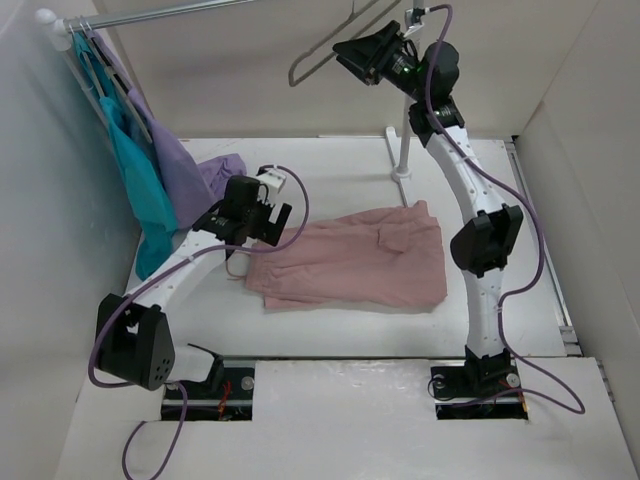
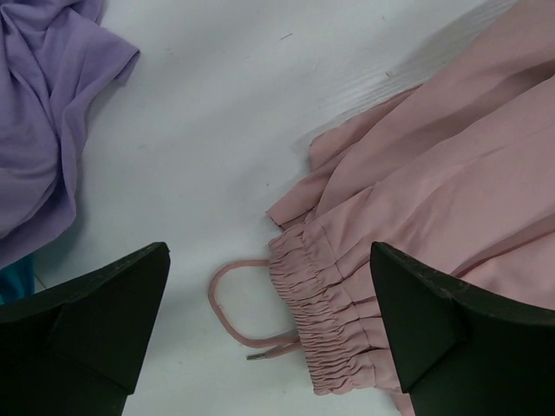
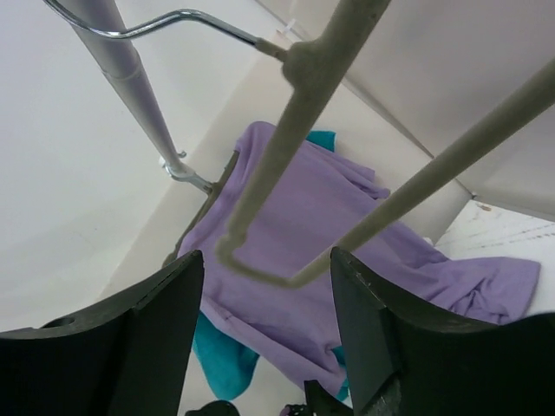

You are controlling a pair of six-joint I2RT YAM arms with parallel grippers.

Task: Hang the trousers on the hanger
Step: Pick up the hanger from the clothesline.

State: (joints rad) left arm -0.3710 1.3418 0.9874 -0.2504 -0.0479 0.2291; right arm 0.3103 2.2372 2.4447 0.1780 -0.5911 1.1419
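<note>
The dusty-pink trousers (image 1: 350, 262) lie flat on the white table, waist to the left. My left gripper (image 1: 254, 238) hovers open just above the waist end. In the left wrist view the elastic waistband (image 2: 334, 316) and its looped drawstring (image 2: 227, 303) lie between the spread fingers (image 2: 104, 303), untouched. The grey-taupe hanger (image 1: 293, 72) hangs high at the back. My right gripper (image 1: 342, 50) is open right beside it. In the right wrist view the hanger's corner (image 3: 260, 270) sits between the open fingers (image 3: 381, 321), and the jaws are not closed on it.
A lilac garment (image 1: 190, 175) and a teal garment (image 1: 140, 180) hang from the rail (image 1: 150, 14) at the back left, the lilac one spilling onto the table (image 2: 43, 113). A white rack post (image 1: 404, 140) stands at the back centre. White walls enclose the table.
</note>
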